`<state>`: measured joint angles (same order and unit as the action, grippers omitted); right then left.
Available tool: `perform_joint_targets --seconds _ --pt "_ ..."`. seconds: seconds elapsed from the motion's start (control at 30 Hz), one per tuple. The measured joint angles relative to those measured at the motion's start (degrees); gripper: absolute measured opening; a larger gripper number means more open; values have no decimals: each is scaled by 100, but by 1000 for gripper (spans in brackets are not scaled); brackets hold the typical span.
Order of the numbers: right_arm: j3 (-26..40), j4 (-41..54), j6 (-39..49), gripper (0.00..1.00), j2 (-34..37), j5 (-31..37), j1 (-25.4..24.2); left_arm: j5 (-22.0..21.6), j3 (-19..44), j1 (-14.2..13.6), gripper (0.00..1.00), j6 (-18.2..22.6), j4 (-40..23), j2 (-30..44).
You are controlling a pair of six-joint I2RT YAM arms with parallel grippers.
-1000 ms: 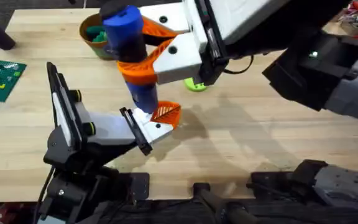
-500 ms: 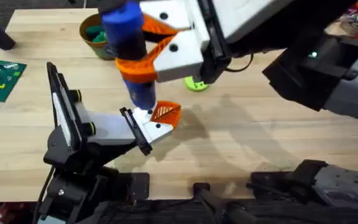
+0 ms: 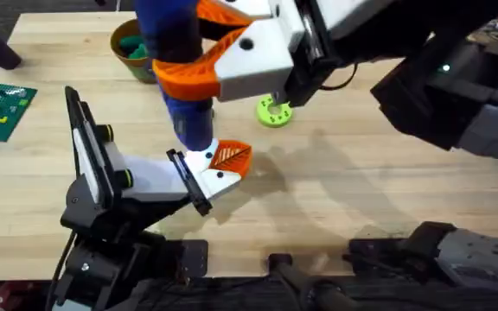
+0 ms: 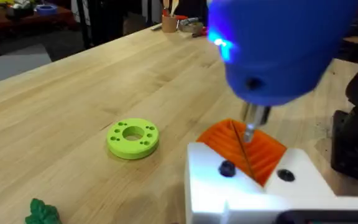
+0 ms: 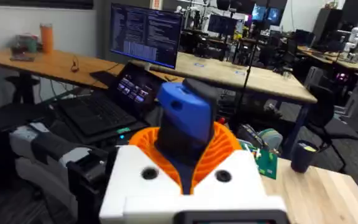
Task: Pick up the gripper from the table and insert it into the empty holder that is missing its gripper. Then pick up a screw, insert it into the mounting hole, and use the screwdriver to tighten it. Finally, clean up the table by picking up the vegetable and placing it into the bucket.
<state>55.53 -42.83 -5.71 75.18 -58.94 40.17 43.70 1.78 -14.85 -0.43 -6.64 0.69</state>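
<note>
Right hand (image 3: 199, 65) clenched around the blue screwdriver (image 3: 175, 65), tip on the gripper (image 3: 221, 164) seated on the holder (image 3: 132, 181) at table centre, bucket (image 3: 128, 45) at 11 o'clock, left hand shut.

light is even and bright across the wooden table (image 3: 335, 199), coming from above. soft, diffuse shadows fall on the wood to the right of the green disc (image 3: 273, 111) and under the raised right arm. the blue screwdriver (image 3: 175, 60) and the right tool (image 3: 232, 47) sit close under the overhead camera and appear large and blurred. in the left wrist view the screwdriver body is out of focus, with a small blue glare spot. the room behind in the right wrist view is dimmer.
</note>
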Motion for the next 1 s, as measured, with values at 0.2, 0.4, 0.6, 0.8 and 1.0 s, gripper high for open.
perform_joint_targets --seconds 0.2,0.4,0.6,0.8,1.0 --pt "311 953 -158 59 -28 -429 -513 0 0 0 8 2 -2 0" --pt "637 1727 -202 58 -33 -934 -1655 0 0 0 8 0 -1 -2" --pt "685 2279 -58 58 -12 -1267 -2792 0 0 0 8 2 -2 -2" --pt "747 3992 1030 58 488 -1140 -3334 0 0 0 8 0 -2 -2" --pt "743 5513 2480 58 1063 22 -3170 2 0 0 8 2 0 -2"
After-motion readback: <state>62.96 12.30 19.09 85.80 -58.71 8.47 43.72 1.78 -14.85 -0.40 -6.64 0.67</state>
